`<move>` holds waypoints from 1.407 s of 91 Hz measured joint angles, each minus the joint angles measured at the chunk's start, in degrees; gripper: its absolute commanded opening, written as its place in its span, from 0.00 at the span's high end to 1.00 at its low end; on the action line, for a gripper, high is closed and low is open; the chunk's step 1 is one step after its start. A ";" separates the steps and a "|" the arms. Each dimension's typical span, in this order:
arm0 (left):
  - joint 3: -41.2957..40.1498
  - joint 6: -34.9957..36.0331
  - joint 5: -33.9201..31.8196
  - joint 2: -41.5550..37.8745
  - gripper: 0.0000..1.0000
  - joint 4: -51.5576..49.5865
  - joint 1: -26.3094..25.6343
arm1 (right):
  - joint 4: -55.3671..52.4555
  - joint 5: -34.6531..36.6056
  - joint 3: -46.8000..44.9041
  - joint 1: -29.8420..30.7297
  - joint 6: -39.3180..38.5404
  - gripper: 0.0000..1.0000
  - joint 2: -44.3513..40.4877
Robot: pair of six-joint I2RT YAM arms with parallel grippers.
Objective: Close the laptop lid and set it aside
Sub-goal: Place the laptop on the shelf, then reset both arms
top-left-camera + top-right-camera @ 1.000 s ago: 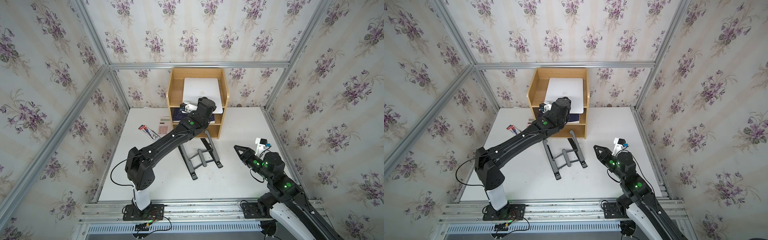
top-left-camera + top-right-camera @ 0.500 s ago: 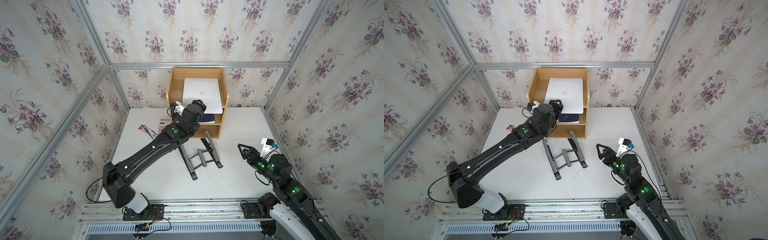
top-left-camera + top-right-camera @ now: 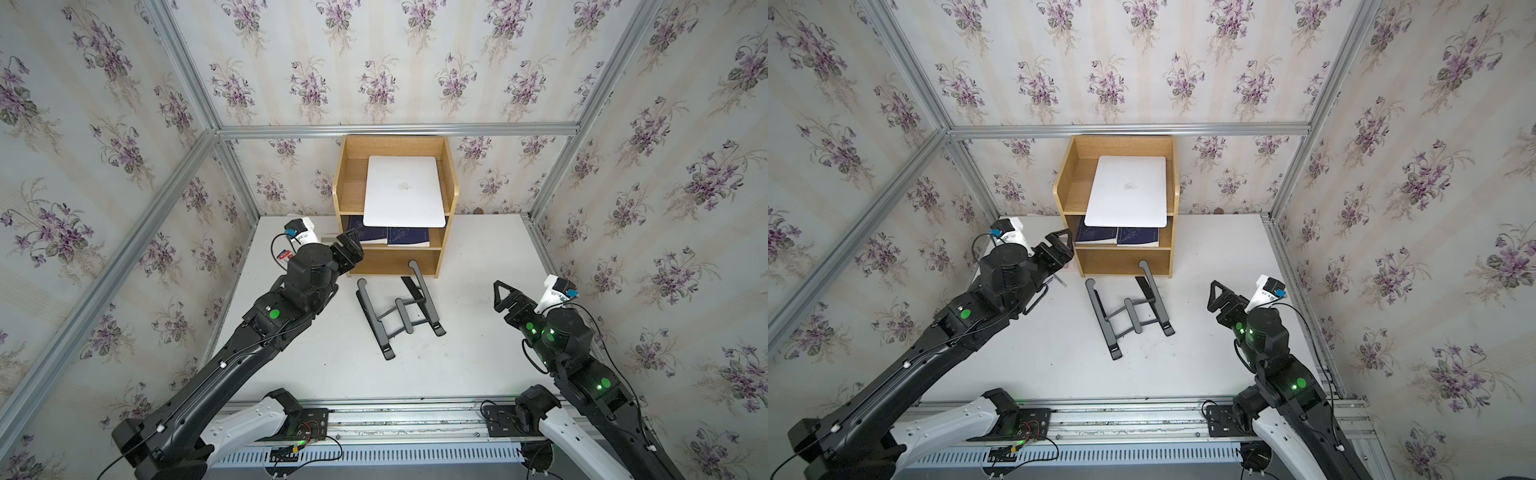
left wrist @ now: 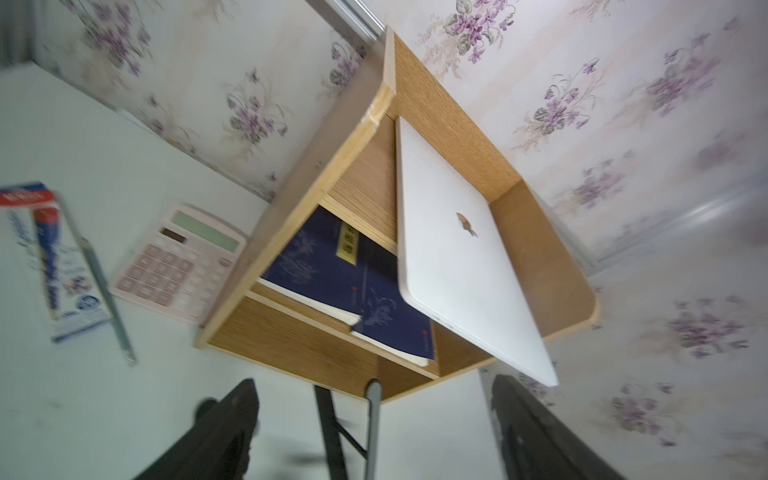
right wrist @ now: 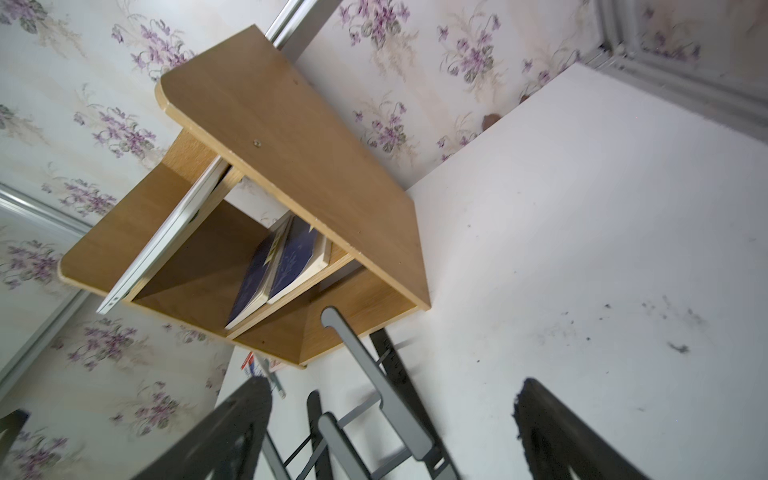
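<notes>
Over on the left, the left gripper (image 3: 351, 247) hovers just beside the wooden shelf (image 3: 353, 183), jaws spread wide with nothing between them. A pink calculator (image 4: 183, 262) lies on the white table (image 3: 478, 257) beside the shelf's left wall. Centre now: the laptop (image 3: 403, 191) lies on the shelf's top level. The laptop lid (image 4: 457, 249) is shut flat, logo up, its front edge overhanging the navy books (image 3: 390, 237) below. A black folding stand (image 3: 399, 309) lies on the table in front of the shelf. Far right, the right gripper (image 3: 503, 294) hangs above the table, jaws just as wide, empty.
</notes>
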 measured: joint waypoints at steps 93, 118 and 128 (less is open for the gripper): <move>-39.23 32.15 -8.33 11.28 0.01 38.05 33.55 | 73.92 17.53 -26.16 -12.37 -40.63 0.00 43.71; -39.95 34.69 -6.45 25.73 0.01 51.65 35.74 | 87.34 12.44 -26.67 -17.92 -40.92 0.00 53.29; -40.96 35.93 -2.80 25.88 0.00 56.70 36.09 | 92.24 9.25 -26.18 -20.15 -40.41 0.00 56.57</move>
